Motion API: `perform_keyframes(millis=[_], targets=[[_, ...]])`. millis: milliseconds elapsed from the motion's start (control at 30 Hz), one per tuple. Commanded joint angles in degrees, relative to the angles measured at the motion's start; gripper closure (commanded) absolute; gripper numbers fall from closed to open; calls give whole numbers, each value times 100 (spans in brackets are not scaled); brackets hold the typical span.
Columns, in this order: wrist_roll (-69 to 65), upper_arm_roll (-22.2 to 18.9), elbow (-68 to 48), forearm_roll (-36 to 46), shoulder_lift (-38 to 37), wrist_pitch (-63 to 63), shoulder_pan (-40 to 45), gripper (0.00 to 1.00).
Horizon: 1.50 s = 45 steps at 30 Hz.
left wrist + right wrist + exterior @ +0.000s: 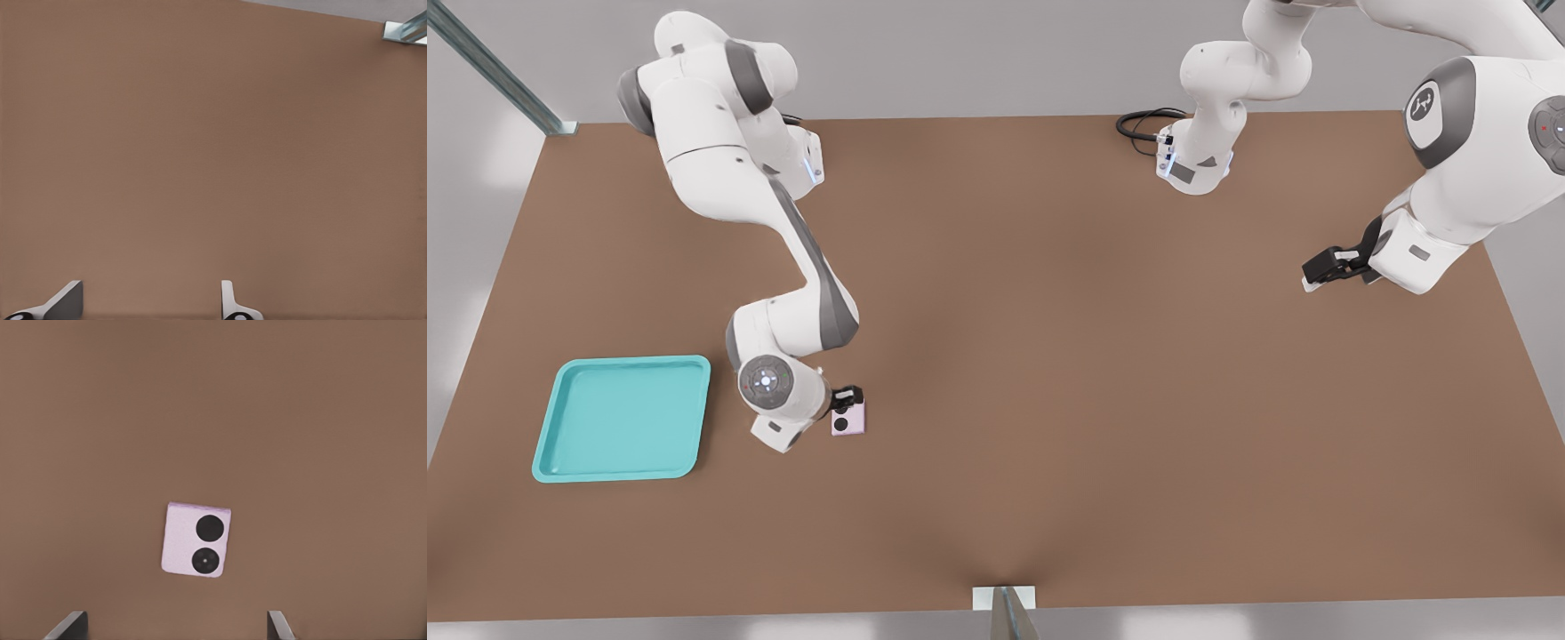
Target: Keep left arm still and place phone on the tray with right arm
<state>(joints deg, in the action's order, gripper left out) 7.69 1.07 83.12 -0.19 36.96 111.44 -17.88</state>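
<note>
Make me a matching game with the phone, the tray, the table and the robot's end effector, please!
Things:
1. phone
2. tray
3. table
4. end effector

Descriptions:
A. brown and flat
B. turquoise with a raised rim
C. pale pink-lilac with two black lenses
D. black, open, right above the phone

Pairs: 1-C, 2-B, 3-A, 4-D

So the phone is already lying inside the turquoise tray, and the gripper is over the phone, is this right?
Not quite. The phone lies on the brown table, apart from the turquoise tray, as the front view shows. The gripper is indeed over the phone, jaws open.
</note>
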Motion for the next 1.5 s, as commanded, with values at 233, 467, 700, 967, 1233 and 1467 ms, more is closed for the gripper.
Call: perform_keyframes(millis=[233, 467, 700, 967, 1233, 1467], targets=[[2228, 34, 714, 27, 409, 2181, -57, 0], [2132, 34, 793, 80, 637, 2356, 101, 0], [1447, 34, 934, 89, 664, 2348, 259, 0], [1358, 157, 1198, 63, 506, 2330, 303, 0], [1323, 166, 1417, 45, 506, 2462, 259, 0], [1323, 166, 1409, 36, 541, 2480, 268, 12]])
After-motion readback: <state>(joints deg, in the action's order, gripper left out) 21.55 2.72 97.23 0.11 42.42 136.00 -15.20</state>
